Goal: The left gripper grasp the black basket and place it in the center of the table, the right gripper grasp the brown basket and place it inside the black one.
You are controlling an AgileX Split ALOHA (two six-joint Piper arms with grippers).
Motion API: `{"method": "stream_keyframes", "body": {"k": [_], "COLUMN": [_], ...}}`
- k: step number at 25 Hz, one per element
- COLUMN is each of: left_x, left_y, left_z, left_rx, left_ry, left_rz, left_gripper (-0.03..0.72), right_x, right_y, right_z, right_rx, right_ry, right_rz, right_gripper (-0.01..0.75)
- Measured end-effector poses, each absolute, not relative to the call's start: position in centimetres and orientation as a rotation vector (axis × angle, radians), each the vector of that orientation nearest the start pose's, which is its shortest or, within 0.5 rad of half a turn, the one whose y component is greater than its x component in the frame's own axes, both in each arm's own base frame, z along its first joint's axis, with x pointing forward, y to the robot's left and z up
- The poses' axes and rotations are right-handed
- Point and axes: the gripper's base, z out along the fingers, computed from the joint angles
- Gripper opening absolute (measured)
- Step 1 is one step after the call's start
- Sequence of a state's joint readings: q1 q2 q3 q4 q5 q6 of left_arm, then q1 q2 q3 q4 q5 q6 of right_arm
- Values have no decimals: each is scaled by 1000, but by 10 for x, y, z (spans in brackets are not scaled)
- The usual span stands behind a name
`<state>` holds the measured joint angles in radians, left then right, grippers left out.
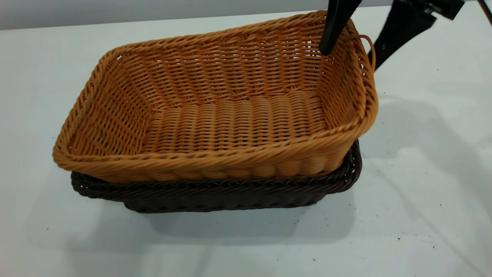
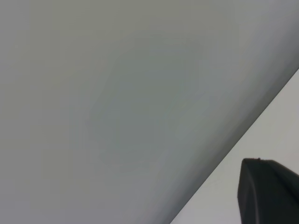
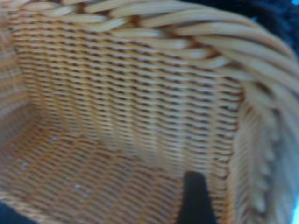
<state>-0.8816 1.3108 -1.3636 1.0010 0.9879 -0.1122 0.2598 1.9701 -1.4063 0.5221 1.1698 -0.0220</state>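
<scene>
The black basket (image 1: 230,192) lies nearest the camera, sitting on the white bench (image 1: 423,192) about midway between its left and right edges, its braided rim and a strip of open-weave side showing under the other basket. The brown basket (image 1: 219,111) is nested inside it, tilted a little so its left end overhangs the dark rim while its right end sits higher. A loose strand loop (image 1: 368,46) sticks out at its far right corner.

At that same corner the right gripper (image 1: 351,50) comes down from the far right of the bench. Its jaws straddle the brown basket's wall, one finger (image 1: 333,30) inside and the other outside beside the loop; they are spread narrowly, and contact with the weave cannot be told. The right wrist view shows the inner weave (image 3: 131,112) close up with one dark fingertip (image 3: 195,200) against it.

The left gripper (image 2: 268,191) shows only as a dark edge in its own wrist view, away from the baskets; the state of its jaws cannot be told.
</scene>
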Motion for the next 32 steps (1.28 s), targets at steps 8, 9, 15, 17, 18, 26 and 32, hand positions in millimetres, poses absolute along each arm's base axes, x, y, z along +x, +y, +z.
{"method": "stream_keyframes", "body": {"k": [8,9,15,17,18,26,32], "left_x": [218,218,217,216,216,211,196], "left_y": [-164,-164,-160,-158,-158,-152,-145], "left_z": [429,429,426,425,425,442,479], "left_rx": [956,956,941,932,926,848,731], "left_ry": [1754,1754,1813,1835,1843,1913,1980], "left_rz": [615,615,640,650,653,598,386], "left_gripper": [-1,-1,-1,-1,-1,-1,-1], "right_x": [376,379,379,375,373,340,294], "right_y": [128,127,118,117,116,104,90], "right_z": [228,235,265,277,283,349,411], "right_rx": [-192,-196,-229,-232,-245,-384,-380], "right_ry": [3100,3075,2981,2953,2934,2732,2544], "right_rz": [491,451,313,318,318,269,255], "right_gripper": [563,563,505,423,369,11,1]}}
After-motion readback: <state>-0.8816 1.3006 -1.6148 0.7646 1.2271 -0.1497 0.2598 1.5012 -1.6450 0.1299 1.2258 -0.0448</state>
